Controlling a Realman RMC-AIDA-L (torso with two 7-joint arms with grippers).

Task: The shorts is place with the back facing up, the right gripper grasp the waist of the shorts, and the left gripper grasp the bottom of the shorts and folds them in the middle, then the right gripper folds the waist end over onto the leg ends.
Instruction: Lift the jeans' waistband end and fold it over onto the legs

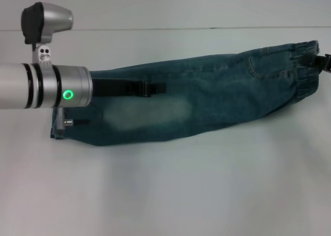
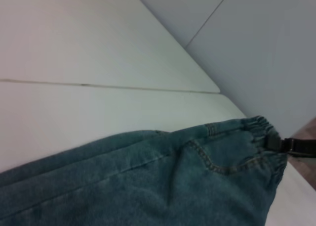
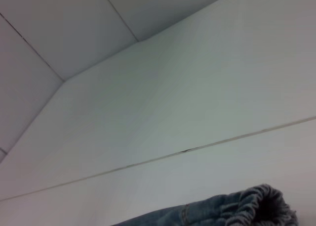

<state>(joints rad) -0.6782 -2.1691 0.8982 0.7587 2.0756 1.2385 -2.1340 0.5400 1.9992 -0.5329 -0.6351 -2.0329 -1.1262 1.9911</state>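
The blue denim shorts (image 1: 207,96) lie folded lengthwise into a long band across the white table, with the elastic waist at the right and the leg ends at the left. My left gripper (image 1: 155,87) reaches over the leg half from the left, held above the fabric. At the far right, my right gripper (image 1: 323,63) is shut on the waistband. The left wrist view shows the shorts (image 2: 173,186) with a back pocket seam, and the right gripper (image 2: 296,147) pinching the gathered waist. The waistband (image 3: 256,206) shows bunched in the right wrist view.
The white table (image 1: 181,194) stretches bare in front of the shorts. A seam in the tabletop (image 1: 207,28) runs behind them. Grey wall panels (image 3: 59,33) stand beyond the table's far edge.
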